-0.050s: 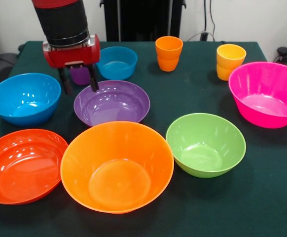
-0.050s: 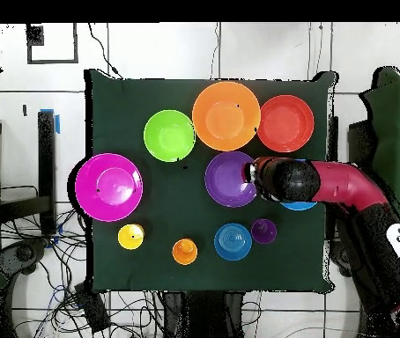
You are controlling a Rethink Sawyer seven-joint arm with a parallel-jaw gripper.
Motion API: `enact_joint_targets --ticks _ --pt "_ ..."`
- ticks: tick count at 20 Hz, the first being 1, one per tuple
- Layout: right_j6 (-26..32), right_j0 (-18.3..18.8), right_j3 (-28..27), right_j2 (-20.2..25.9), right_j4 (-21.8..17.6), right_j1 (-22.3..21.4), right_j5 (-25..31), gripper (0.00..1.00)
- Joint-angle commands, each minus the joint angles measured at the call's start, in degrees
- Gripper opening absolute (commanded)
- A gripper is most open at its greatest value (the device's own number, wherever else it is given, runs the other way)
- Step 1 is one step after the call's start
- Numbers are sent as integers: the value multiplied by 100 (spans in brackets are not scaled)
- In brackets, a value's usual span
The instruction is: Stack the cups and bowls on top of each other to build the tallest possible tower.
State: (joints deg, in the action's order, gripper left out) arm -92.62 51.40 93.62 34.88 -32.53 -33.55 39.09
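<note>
While its fingers stand apart and empty, the gripper (image 1: pixel 79 84) hangs just before the purple cup (image 1: pixel 79 75), beside the purple bowl (image 1: pixel 112 102).

Front camera raised, close across table (image 1: pixel 262 197); overhead straight down; both share table.

Dark green cloth-covered table (image 1: pixel 193 94), plain white wall (image 1: pixel 242 19) rose behind it, pale tiled floor (image 2: pixel 151 53) lay around, tangled black cables (image 2: pixel 36 238) trailed alongside.
</note>
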Motion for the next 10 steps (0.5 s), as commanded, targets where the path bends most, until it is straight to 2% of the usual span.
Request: enact_joint_targets --ticks 1,10 --pt "754 -345 436 198 37 -405 830 100" --pt "380 -579 693 181 303 -849 1010 100"
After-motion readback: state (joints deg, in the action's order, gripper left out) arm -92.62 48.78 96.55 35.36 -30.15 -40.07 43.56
